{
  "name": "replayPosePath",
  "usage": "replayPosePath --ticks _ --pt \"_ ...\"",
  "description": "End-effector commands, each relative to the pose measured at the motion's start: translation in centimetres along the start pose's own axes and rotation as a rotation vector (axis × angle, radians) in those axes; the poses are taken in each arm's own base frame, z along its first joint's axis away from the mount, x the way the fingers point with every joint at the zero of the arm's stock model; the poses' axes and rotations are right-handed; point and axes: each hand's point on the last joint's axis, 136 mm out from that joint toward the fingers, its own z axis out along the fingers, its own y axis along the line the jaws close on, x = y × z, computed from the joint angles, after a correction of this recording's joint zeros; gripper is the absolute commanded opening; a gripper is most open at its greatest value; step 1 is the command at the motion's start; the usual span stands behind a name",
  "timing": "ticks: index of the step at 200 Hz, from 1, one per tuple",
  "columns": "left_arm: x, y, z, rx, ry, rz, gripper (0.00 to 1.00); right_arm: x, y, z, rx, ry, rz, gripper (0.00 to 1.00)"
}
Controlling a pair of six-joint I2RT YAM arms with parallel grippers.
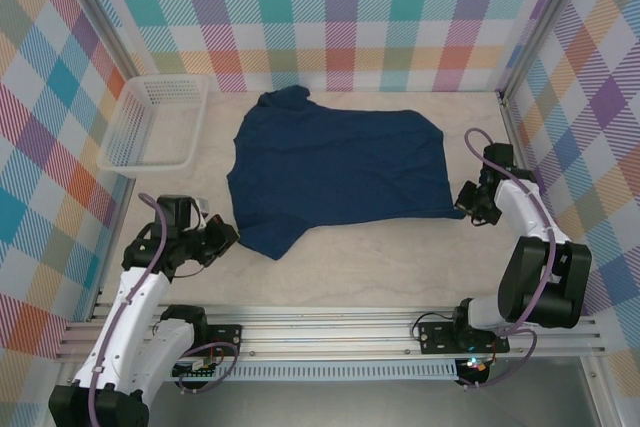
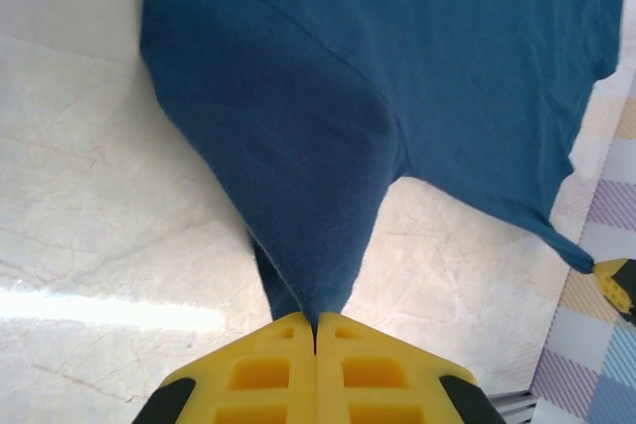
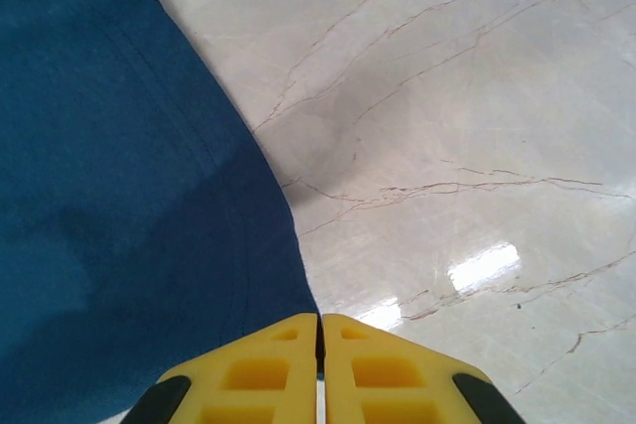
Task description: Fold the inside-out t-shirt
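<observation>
The inside-out t-shirt (image 1: 335, 167) is plain dark navy and lies spread flat across the middle of the table. Its near left corner tapers to a point towards my left gripper (image 1: 228, 238). In the left wrist view that point of the t-shirt (image 2: 298, 146) runs straight into the left gripper (image 2: 316, 323), whose yellow fingers are shut on it. My right gripper (image 1: 466, 201) sits at the shirt's near right corner. In the right wrist view the t-shirt (image 3: 109, 196) has its edge pinched in the shut right gripper (image 3: 320, 325).
A white mesh basket (image 1: 118, 152) stands at the back left by the checked wall. Checked walls close in the back and both sides. Bare pale tabletop (image 1: 380, 257) lies between the shirt and the arm bases.
</observation>
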Motion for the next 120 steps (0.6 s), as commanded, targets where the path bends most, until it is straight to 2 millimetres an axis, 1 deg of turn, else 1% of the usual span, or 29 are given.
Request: replayPosePath --ticks 1,20,27,34,45,51,58,68,75,84,94,105,120 --pt "1.7 1.7 1.2 -0.032 0.054 -0.025 0.00 0.0 -0.8 1.8 0.047 0.026 0.004 0.12" --pt "2.9 3.0 2.4 -0.040 0.086 -0.059 0.00 -0.2 -1.3 3.3 0.081 0.037 0.003 0.17" --pt "3.3 3.0 2.7 -0.038 0.093 -0.050 0.00 -0.3 -1.4 3.5 0.093 0.039 -0.003 0.22" --pt "3.5 3.0 2.7 -0.050 0.095 -0.036 0.00 -0.7 -1.5 3.2 0.103 0.033 -0.005 0.25" --pt "3.7 3.3 2.6 -0.077 0.093 -0.024 0.00 -1.3 -1.0 2.4 0.084 0.005 -0.017 0.29" --pt "3.6 3.4 2.6 -0.084 0.089 -0.023 0.00 -1.6 -0.6 1.7 0.069 -0.019 -0.025 0.32" --pt "3.6 3.4 2.6 -0.084 0.082 -0.024 0.00 -1.9 0.2 0.7 0.041 -0.052 -0.048 0.35" --pt "3.3 3.4 2.5 -0.090 0.066 -0.022 0.00 -1.6 2.0 -0.8 -0.035 -0.086 -0.092 0.38" --pt "3.1 3.7 2.5 -0.103 0.055 -0.022 0.00 -0.9 3.8 -1.8 -0.106 -0.103 -0.136 0.40" --pt "2.9 3.8 2.6 -0.110 0.043 -0.025 0.00 0.7 7.0 -3.1 -0.223 -0.108 -0.215 0.41" --pt "2.6 3.9 2.8 -0.111 0.028 -0.025 0.00 3.7 11.4 -4.5 -0.397 -0.071 -0.311 0.43" --pt "2.2 3.9 2.9 -0.119 0.014 -0.017 0.00 8.0 16.0 -5.6 -0.539 -0.016 -0.433 0.45" --pt "1.9 3.8 3.1 -0.129 0.012 -0.004 0.00 14.7 20.8 -5.9 -0.635 0.075 -0.593 0.46"
